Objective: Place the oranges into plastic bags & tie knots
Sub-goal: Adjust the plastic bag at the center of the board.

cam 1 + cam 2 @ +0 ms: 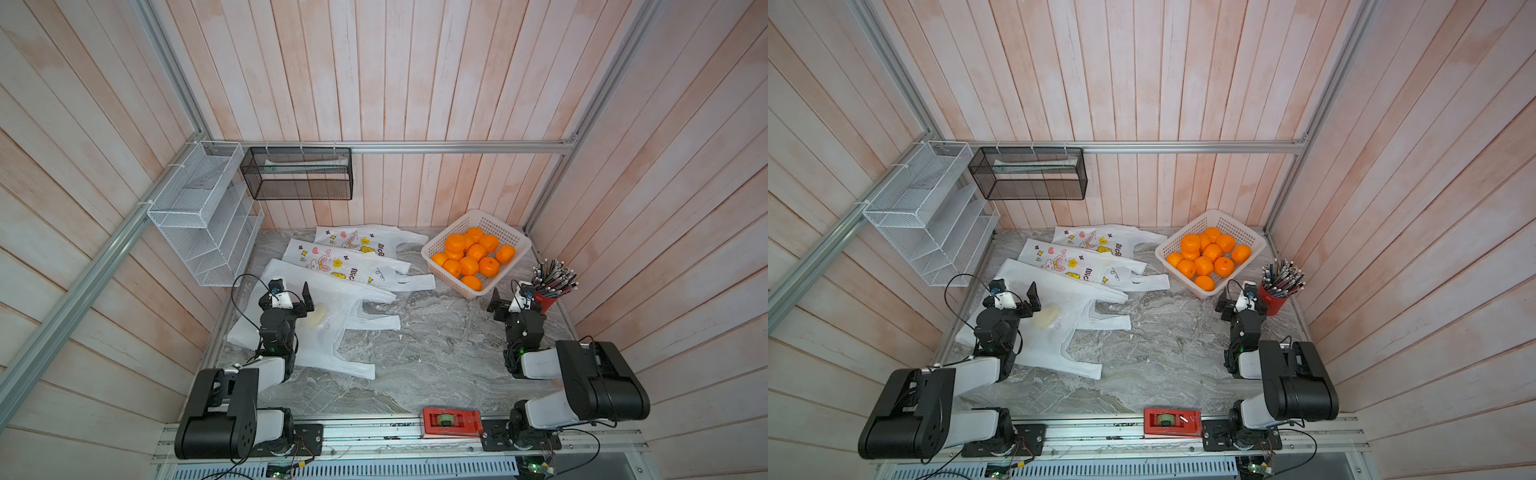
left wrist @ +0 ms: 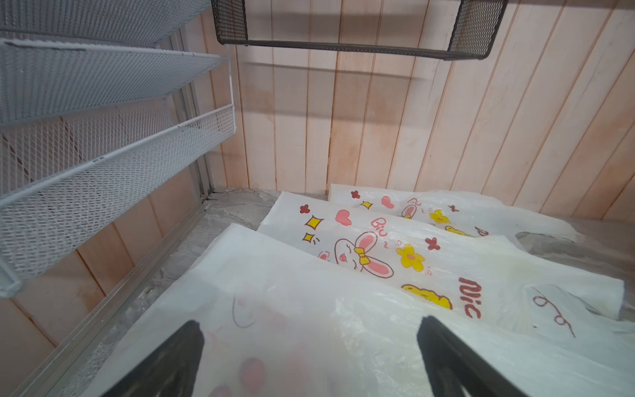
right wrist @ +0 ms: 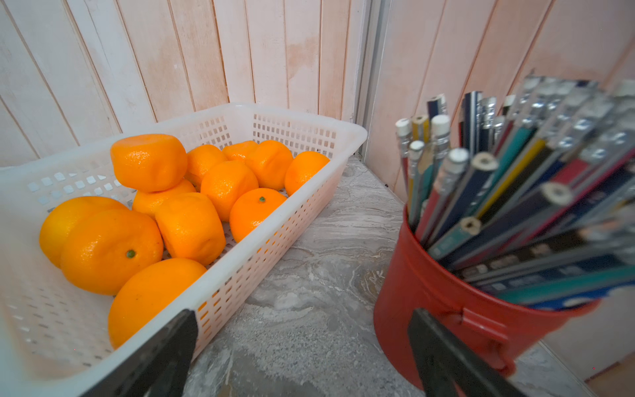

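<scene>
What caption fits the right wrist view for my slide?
Open right claw faces gap between basket of oranges and red pencil can.

Light: bright, soft and even, from overhead.
Shadows: faint band on pale pink wooden wall planks [image 2: 378, 137] under the black wire-mesh wall basket [image 2: 230, 20].
Glare: small highlights on glossy round oranges [image 3: 110, 251].
Blur: bundled coloured pencils [image 3: 549, 178] out of focus.
Distortion: planks bow at top-view edges.

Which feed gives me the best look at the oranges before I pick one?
The right wrist view: the oranges fill the near frame, each distinct inside the white basket, some with stems showing. In both top views the oranges are all visible but small. The left wrist view shows plastic bags but no oranges.
</scene>
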`<state>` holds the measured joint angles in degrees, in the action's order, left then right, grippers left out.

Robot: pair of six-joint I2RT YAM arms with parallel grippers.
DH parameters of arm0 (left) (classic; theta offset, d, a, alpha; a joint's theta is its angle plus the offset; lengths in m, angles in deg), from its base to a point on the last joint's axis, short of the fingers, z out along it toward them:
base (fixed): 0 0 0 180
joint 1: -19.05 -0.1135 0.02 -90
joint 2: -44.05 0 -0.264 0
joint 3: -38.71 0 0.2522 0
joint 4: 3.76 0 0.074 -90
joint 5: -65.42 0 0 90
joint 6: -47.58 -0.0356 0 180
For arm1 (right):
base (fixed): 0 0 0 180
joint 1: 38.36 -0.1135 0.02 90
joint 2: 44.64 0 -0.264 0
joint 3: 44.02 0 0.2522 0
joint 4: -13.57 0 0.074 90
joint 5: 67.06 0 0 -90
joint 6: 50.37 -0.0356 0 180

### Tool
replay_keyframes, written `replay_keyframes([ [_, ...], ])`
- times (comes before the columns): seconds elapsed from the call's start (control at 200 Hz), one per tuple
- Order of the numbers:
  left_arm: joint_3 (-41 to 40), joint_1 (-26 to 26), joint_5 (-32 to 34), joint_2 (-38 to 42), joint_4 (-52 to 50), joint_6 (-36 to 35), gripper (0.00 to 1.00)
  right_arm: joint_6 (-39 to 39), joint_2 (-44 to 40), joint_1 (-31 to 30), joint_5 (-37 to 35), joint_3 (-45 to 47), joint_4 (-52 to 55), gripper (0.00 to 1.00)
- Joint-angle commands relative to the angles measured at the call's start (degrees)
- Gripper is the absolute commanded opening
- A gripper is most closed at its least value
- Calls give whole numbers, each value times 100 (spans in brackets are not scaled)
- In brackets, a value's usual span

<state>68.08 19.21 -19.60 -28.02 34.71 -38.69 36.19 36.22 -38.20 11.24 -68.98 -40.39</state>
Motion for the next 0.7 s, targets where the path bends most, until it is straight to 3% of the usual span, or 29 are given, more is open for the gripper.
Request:
replay_keyframes([
  [0.0, 511, -16, -50, 665, -1955, 680, 100, -355, -892, 22, -309, -396, 1620, 99],
  [0.05, 676, -2, -245, 947, -2571, 896, 99, -555, -1359, 13, -203, -677, 2614, 99],
  [0.19, 1105, 289, -565, 1441, -4085, 1296, 93, -1167, -2320, 24, 456, -968, 4074, 98],
  [0.385, 2030, 1281, -573, 1175, -6252, 1319, 86, -1648, -3102, 21, 1524, -1734, 6128, 98],
  [0.56, 2697, 2139, -440, 528, -7914, 1293, 80, -1760, -3273, 19, 1891, -2065, 6622, 98],
  [0.695, 2867, 2397, -491, 247, -8590, 1479, 76, -1835, -3343, 15, 1833, -1985, 6504, 99],
])
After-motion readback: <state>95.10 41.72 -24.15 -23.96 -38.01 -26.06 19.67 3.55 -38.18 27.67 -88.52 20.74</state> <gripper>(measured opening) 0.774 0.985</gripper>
